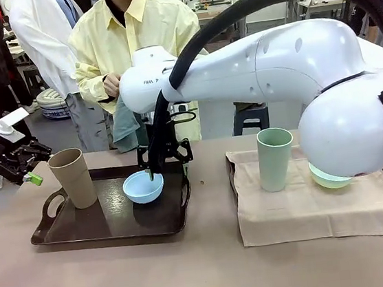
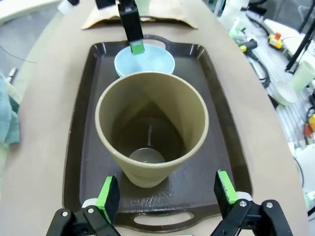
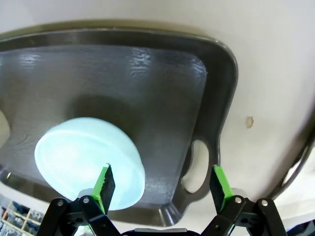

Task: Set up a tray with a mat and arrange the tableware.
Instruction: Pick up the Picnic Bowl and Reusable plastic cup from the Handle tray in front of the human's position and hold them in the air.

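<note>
On the mat [image 1: 303,214], front view: pale green tumbler [image 1: 276,159].

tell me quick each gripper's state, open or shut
Left gripper: open, empty, facing the tan tumbler.
Right gripper: open, empty, at the blue bowl.

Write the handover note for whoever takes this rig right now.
Left gripper: open, facing the tan-brown tumbler, not touching.
Right gripper: open, one finger in the pale blue bowl, one outside.
Both pieces stand on the dark tray.
Pale green tumbler and pale green bowl stand on the beige mat beside it.
Done: two pieces on the mat.
Left, likely: bring the other two over.
</note>
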Robot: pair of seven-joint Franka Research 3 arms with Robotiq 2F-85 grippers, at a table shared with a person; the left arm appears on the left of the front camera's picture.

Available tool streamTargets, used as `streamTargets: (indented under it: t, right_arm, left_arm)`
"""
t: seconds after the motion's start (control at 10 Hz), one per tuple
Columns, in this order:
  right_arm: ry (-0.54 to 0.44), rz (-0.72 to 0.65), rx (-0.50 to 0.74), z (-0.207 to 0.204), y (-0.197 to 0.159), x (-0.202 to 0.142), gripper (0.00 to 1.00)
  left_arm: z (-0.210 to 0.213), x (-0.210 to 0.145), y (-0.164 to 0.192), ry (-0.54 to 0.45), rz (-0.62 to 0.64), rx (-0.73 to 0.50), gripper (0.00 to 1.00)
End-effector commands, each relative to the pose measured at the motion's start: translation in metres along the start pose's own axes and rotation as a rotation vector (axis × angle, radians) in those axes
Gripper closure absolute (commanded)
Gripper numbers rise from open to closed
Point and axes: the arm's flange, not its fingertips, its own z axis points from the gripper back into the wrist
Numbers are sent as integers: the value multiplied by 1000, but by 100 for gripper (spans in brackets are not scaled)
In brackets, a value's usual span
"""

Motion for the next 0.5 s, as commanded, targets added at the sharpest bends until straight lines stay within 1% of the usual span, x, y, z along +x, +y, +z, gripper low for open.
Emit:
streamTargets:
  t: [0.0, 0.1, 0.4]
  right_arm:
    - [-48, -11, -33, -7, 9, 10, 0]
    - [-76, -5, -34, -10, 11, 9, 0]
    - [-115, 17, -49, -21, 22, 9, 0]
  left_arm:
    - [-15, -4, -8, -6, -26, 43, 0]
    - [-19, -8, -8, -20, -34, 52, 0]
    - [-26, -14, -10, -58, -44, 64, 0]
